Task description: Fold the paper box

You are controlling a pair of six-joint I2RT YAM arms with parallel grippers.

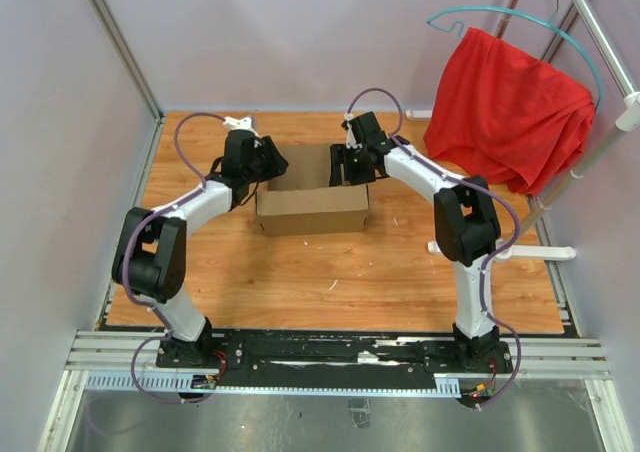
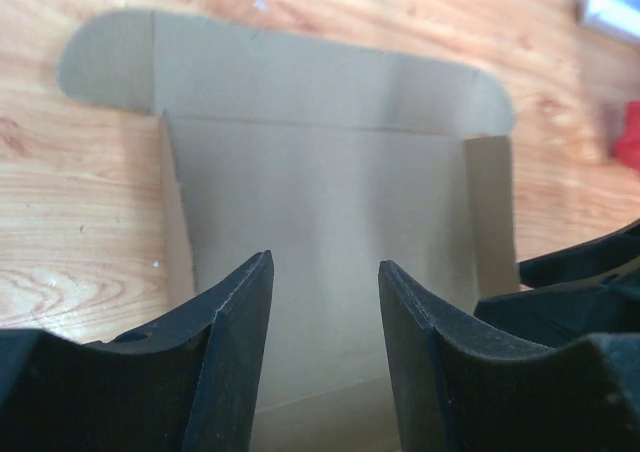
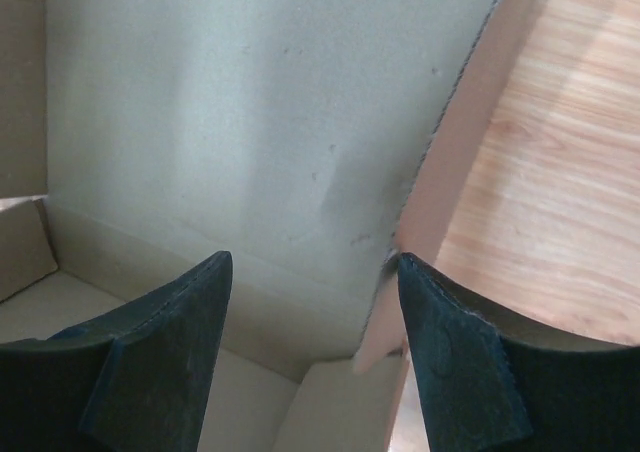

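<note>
The paper box stands half formed in the middle of the wooden table, its front wall up and its inside open. Over the box's left end hangs my left gripper, partly open. In the left wrist view my left gripper has the box floor and the flat lid flap beyond its fingers. My right gripper is partly open at the box's right end. In the right wrist view my right gripper straddles the side wall; the right finger touches the wall's outer edge, the other is inside the box.
A red cloth hangs from a teal hanger on a metal rack at the back right. The rack's white foot lies on the table beside the right arm. Grey walls close in the sides.
</note>
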